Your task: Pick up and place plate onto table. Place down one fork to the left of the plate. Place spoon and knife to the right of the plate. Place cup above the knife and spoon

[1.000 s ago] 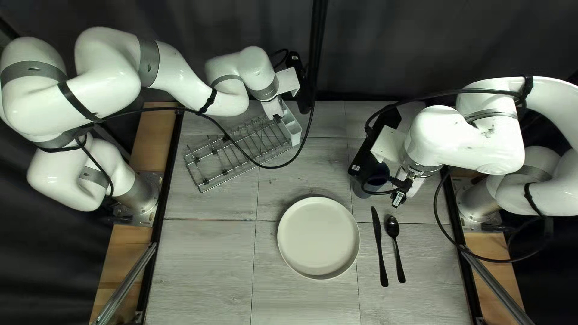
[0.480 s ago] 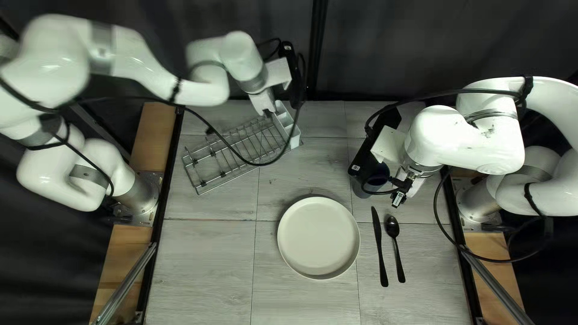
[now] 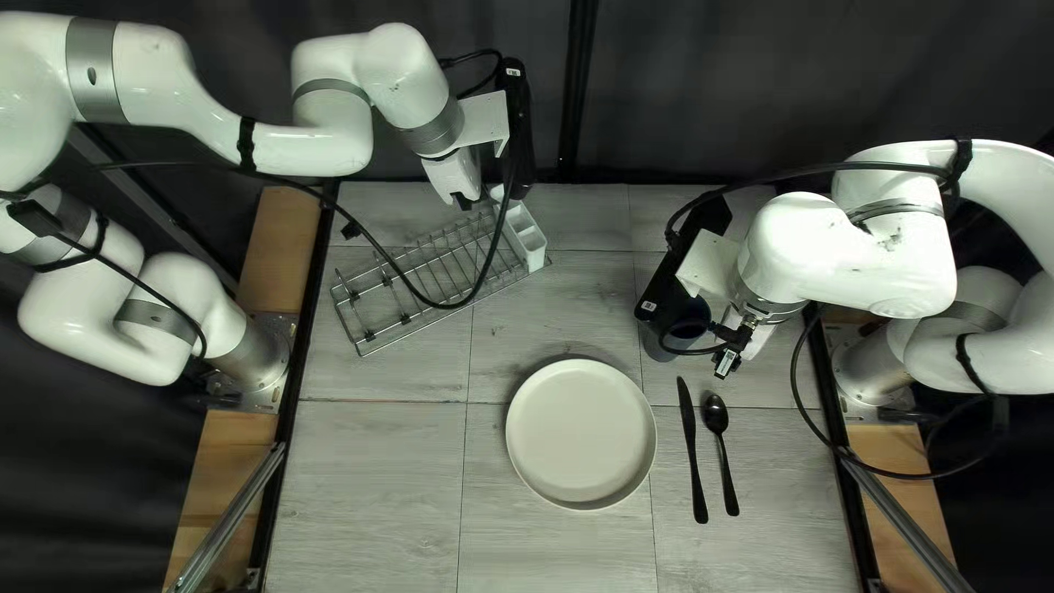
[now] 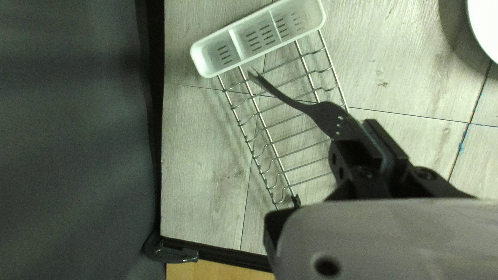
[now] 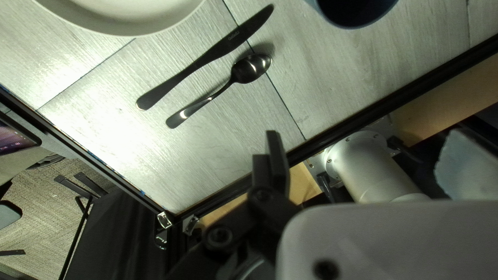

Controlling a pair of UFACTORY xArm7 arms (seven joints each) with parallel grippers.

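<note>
A white plate (image 3: 580, 434) lies on the table, with a black knife (image 3: 690, 449) and a black spoon (image 3: 719, 445) side by side to its right. Beyond them stands a dark blue cup (image 3: 679, 325), partly hidden by my right arm. My right gripper (image 3: 729, 362) hovers open just past the spoon's bowl, holding nothing. My left gripper (image 4: 344, 130) is shut on a black fork (image 4: 288, 103), above the wire rack (image 4: 280, 128). The fork's free end points toward the white cutlery caddy (image 4: 256, 35).
The wire dish rack (image 3: 428, 276) lies at the far left of the table, with its caddy (image 3: 527, 235) on the right end. Bare table stretches left of the plate. A black post rises behind the caddy. Cables hang from both arms.
My left arm has risen and swung left, lifting the fork out of the caddy. The rack shifted slightly. My right arm has not moved.
</note>
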